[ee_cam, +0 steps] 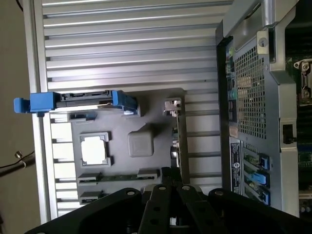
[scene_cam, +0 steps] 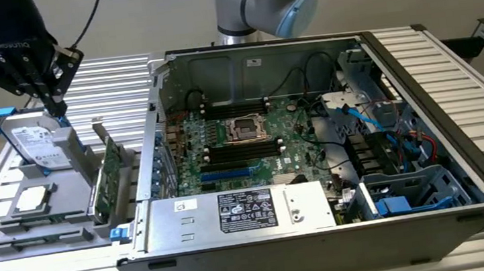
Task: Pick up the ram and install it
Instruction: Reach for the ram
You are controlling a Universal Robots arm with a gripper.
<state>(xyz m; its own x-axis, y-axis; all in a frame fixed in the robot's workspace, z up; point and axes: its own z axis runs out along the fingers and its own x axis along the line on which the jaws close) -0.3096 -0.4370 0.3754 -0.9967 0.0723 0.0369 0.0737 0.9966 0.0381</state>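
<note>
The ram [ee_cam: 119, 176] is a thin green strip standing on its edge between two black clips in the grey fixture [ee_cam: 141, 107]. My gripper [scene_cam: 58, 109] hangs above the fixture [scene_cam: 68, 194] at the exterior view's left, to one side of the hard drive [scene_cam: 37, 140]. Its black fingers [ee_cam: 163, 195] come together to a point with nothing between them, so it is shut and empty. In the wrist view the gripper [ee_cam: 170, 184] sits close to one end of the ram. The black memory slots [scene_cam: 240, 151] lie on the motherboard [scene_cam: 268, 163] inside the open case.
The fixture also carries a hard drive in a blue caddy [ee_cam: 80, 101], a CPU [ee_cam: 93, 149] and an upright green expansion card [scene_cam: 110, 180]. The open computer case [scene_cam: 421, 123] holds a power supply [scene_cam: 241, 211], cables and a blue drive cage [scene_cam: 410, 192]. Ribbed metal table [scene_cam: 120, 87].
</note>
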